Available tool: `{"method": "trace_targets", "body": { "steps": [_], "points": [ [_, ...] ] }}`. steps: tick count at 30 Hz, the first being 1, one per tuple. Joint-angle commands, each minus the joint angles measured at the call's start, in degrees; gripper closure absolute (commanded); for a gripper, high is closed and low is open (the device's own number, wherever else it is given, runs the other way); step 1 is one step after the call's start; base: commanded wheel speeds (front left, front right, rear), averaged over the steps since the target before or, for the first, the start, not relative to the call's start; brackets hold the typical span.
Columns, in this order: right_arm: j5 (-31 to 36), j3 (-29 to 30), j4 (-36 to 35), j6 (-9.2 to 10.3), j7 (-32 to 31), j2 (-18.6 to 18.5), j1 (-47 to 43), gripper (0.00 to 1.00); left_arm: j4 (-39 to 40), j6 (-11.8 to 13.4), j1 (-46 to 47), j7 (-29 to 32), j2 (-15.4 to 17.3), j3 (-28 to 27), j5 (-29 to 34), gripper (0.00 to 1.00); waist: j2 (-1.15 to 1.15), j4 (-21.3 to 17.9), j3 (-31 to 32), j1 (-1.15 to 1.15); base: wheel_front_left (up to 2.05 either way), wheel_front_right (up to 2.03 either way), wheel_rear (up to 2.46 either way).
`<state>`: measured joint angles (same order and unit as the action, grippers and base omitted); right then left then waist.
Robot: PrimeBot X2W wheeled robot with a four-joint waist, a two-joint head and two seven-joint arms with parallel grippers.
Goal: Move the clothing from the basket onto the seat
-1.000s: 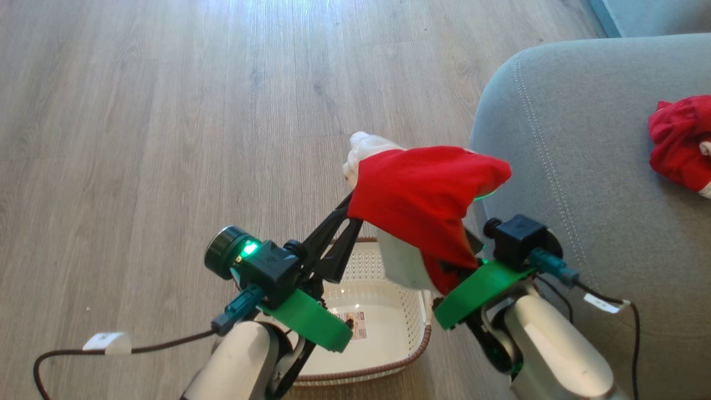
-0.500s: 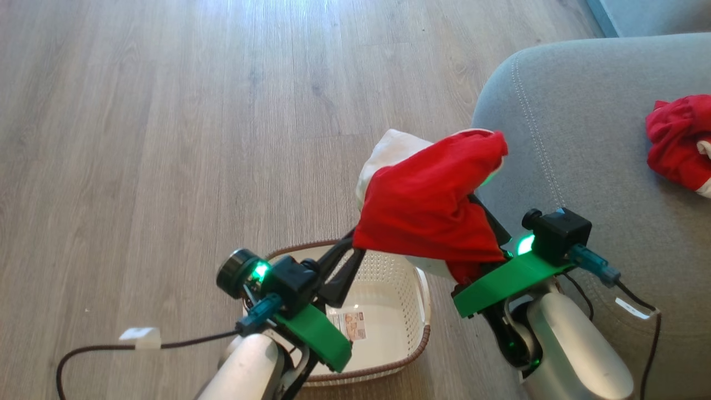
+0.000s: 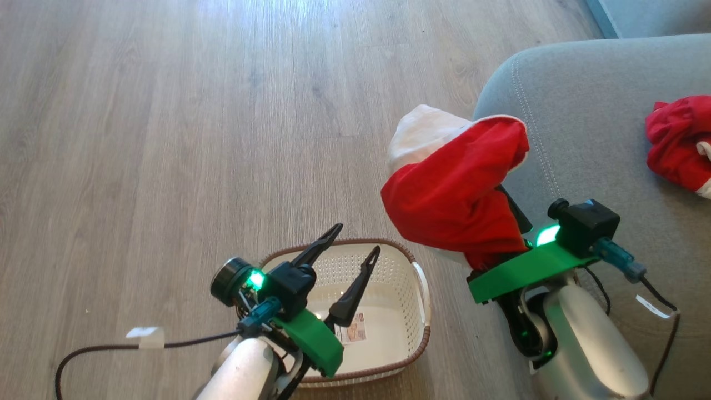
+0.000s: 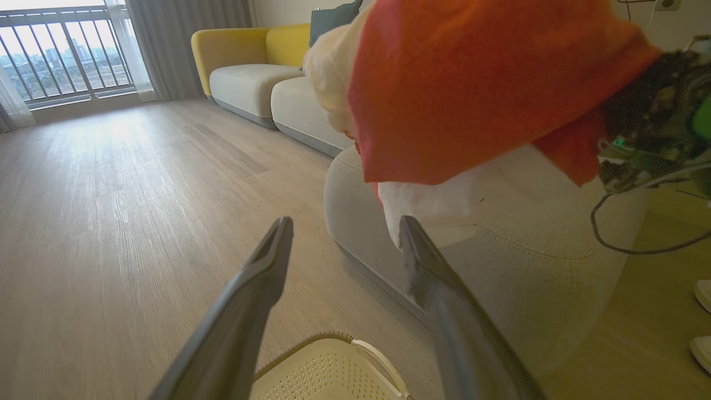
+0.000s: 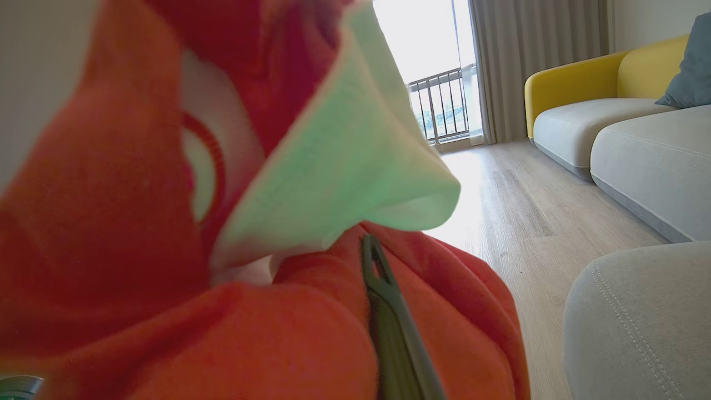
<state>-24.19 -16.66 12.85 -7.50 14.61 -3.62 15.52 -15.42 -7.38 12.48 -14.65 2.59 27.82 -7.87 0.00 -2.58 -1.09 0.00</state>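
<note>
Head view: the left gripper stands at 7 o'clock with its fingers spread apart and empty, over the basket, whose floor shows bare but for a paper label; at 3 o'clock from it the right gripper is closed on a red garment, which drapes over its fingers beside the rounded corner of the seat; a second garment lies on the seat at 3 o'clock.

Left wrist view: the garment hangs at 1 o'clock, its white lining just beside the right finger's tip; snagging there could tug it loose.

Right wrist view: cloth folds around the shut fingers; the seat sits at 4 o'clock. Released now, it would likely land on the floor, since it hangs short of the cushion.
</note>
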Motion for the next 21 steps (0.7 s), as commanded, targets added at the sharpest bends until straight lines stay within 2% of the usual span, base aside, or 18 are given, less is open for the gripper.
{"method": "trace_targets", "body": {
  "steps": [1,9,17,21],
  "points": [
    [0.1,-0.5,-2.5,0.01,0.4,0.7,0.5,1.00,1.7,0.1,0.9,-0.3,0.3,-2.1,0.5,0.00,0.00,0.0,0.1,0.00,0.00,0.00,0.00],
    [1.2,1.3,-2.9,0.01,0.4,0.7,0.2,1.00,1.2,0.1,-0.1,-0.3,0.3,-2.6,0.6,0.00,0.00,-0.1,0.6,0.00,0.00,0.00,0.00],
    [2.1,6.2,-3.3,0.01,0.4,0.7,-2.3,1.00,0.7,0.0,-1.8,-0.3,0.3,-3.4,0.3,0.00,0.00,-0.3,1.0,0.00,0.00,0.00,0.00],
    [3.2,9.1,-3.1,0.01,0.4,0.7,-4.3,1.00,0.1,0.0,-2.7,-0.3,0.3,-4.0,-2.1,0.00,0.00,-0.4,0.9,0.00,0.00,0.00,0.00]
  ]
}}
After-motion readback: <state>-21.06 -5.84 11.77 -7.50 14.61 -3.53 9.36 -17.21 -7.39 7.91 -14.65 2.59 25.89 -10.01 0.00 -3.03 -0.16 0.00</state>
